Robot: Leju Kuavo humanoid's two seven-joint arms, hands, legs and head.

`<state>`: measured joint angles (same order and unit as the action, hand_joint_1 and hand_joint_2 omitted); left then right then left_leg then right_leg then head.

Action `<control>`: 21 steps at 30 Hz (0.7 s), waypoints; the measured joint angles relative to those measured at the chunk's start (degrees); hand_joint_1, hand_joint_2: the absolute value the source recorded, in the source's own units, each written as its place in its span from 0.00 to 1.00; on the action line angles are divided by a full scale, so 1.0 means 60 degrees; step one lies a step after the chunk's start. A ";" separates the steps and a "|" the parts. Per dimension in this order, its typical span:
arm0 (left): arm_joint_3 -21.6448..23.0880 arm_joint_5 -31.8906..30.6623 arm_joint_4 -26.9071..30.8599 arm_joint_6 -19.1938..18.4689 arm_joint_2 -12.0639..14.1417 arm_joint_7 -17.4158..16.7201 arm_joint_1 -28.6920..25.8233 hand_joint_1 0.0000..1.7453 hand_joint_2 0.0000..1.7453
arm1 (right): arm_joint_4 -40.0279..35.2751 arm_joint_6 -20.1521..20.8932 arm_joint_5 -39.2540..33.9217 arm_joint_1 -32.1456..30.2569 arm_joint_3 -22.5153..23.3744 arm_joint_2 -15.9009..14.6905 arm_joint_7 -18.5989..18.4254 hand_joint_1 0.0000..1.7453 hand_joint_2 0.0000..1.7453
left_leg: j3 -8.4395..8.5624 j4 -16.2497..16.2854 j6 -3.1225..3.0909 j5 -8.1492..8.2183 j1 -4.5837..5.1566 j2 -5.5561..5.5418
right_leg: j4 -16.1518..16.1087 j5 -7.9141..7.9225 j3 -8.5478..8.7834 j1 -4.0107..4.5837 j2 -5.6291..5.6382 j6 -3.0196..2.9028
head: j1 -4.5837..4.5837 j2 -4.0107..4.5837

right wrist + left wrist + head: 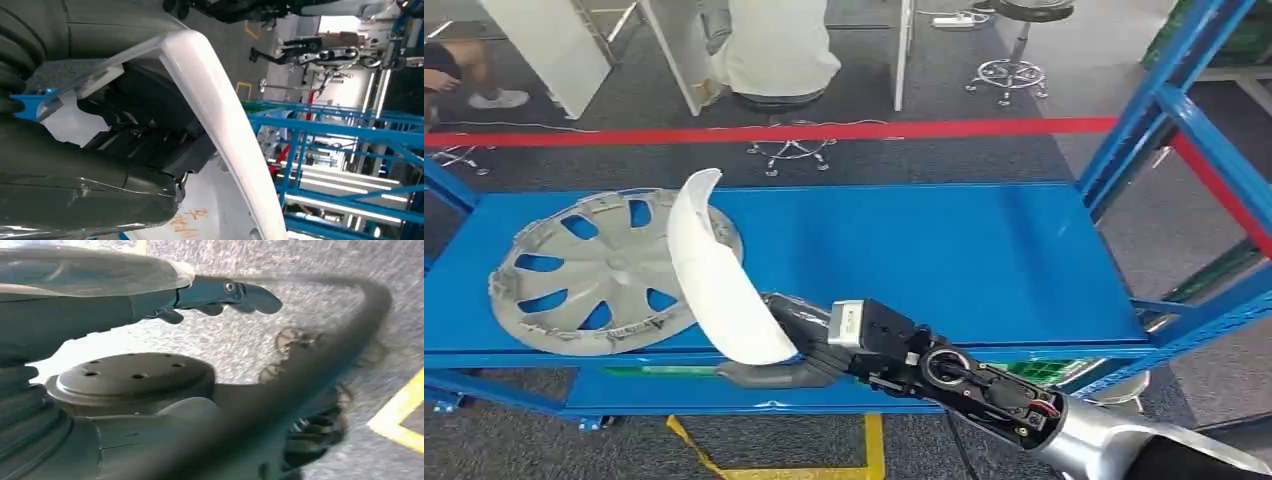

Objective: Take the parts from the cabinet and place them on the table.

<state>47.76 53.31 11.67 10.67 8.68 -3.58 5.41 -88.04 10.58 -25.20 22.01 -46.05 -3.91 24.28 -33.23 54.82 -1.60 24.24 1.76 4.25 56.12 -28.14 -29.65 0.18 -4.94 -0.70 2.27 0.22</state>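
Head view shows us our right hand (789,345) gripping a white curved part (714,275) at its lower end, just in front of the front edge of the blue cabinet shelf (944,250). The part's long axis rises from the hand and leans back over the shelf, its upper tip standing above the silver wheel cover (594,270), which lies flat at the shelf's left end. From here we cannot tell whether the white part touches the cover or merely overlaps it in the picture.

In the right wrist view we see the same white part (220,120) running across the fingers (145,130), which close around it, with blue racking beyond.

In the left wrist view our left hand (220,292) hangs over grey carpet with its fingers stretched out and nothing in them.

We judge the coming move turns on this: the part is held at one end, so its free length swings wide, and the right arm should draw it back from the shelf before we turn to the worktop.
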 joint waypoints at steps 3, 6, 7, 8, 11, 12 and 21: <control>0.0007 -0.0018 0.0000 0.0000 0.0040 0.0007 -0.0029 0.00 1.00 | 0.0007 -0.0004 0.0040 -0.0021 0.0033 0.0007 0.0007 0.98 1.00 | 0.0021 -0.0100 0.0000 -0.0044 0.0012 -0.0318 | -0.0068 -0.0037 0.0102 0.0002 -0.0284 0.0103 | -0.0040 0.0000; 0.0007 -0.0018 0.0000 0.0000 0.0030 0.0003 -0.0045 0.00 1.00 | 0.0007 -0.0007 0.0044 -0.0044 0.0109 0.0011 0.0029 0.98 1.00 | 0.0180 -0.0296 -0.0012 -0.0152 -0.0204 -0.0555 | 0.1040 -0.0729 -0.0365 -0.0044 0.0681 0.0261 | 0.0036 0.0000; 0.0011 -0.0018 0.0000 0.0000 0.0011 0.0003 -0.0026 0.00 1.00 | 0.0015 -0.0007 0.0051 -0.0082 0.0117 0.0011 0.0018 0.98 1.00 | 0.0180 -0.0295 -0.0012 -0.0151 -0.0208 -0.0676 | 0.1907 -0.1118 -0.0770 -0.0067 0.0762 0.0293 | 0.0069 0.0000; 0.0011 -0.0018 0.0000 0.0000 -0.0015 0.0003 -0.0018 0.00 1.00 | 0.0029 -0.0007 0.0055 -0.0136 0.0124 0.0007 0.0015 0.98 1.00 | 0.0177 -0.0292 -0.0013 -0.0150 -0.0213 -0.0803 | 0.2669 -0.1391 -0.1146 -0.0085 0.0780 0.0332 | 0.0084 0.0000; 0.0051 -0.0015 0.0000 -0.0004 -0.0055 -0.0011 -0.0034 0.00 1.00 | 0.0036 -0.0007 0.0055 -0.0206 0.0127 0.0007 0.0007 0.98 1.00 | 0.0224 -0.0263 0.0028 -0.0125 -0.0260 -0.1194 | 0.2366 -0.0784 -0.1125 -0.0152 0.0799 0.0407 | 0.0102 0.0000; 0.0062 -0.0015 0.0000 -0.0004 -0.0058 -0.0011 -0.0039 0.00 1.00 | 0.0036 -0.0007 0.0054 -0.0202 0.0135 0.0007 0.0007 0.98 1.00 | 0.0249 -0.0234 0.0066 -0.0100 -0.0283 -0.1320 | 0.1521 -0.0268 -0.0759 -0.0180 0.0865 0.0430 | 0.0113 0.0000; 0.0084 0.0040 -0.0007 0.0011 -0.0058 -0.0048 -0.0080 0.00 1.00 | 0.0029 -0.0007 0.0182 -0.0170 0.0149 0.0040 -0.0051 0.98 1.00 | -0.0403 0.0740 0.0560 0.0361 -0.0288 -0.1032 | -0.0152 0.0194 0.0049 -0.0290 0.1029 0.0042 | -0.0051 0.0000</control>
<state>48.26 53.55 11.63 10.73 8.33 -3.87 4.93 -87.87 10.53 -24.11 20.99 -45.16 -3.67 23.98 -35.65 59.26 1.76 26.40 0.03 -1.94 55.21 -26.97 -29.36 -1.56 1.24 -0.45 1.97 0.22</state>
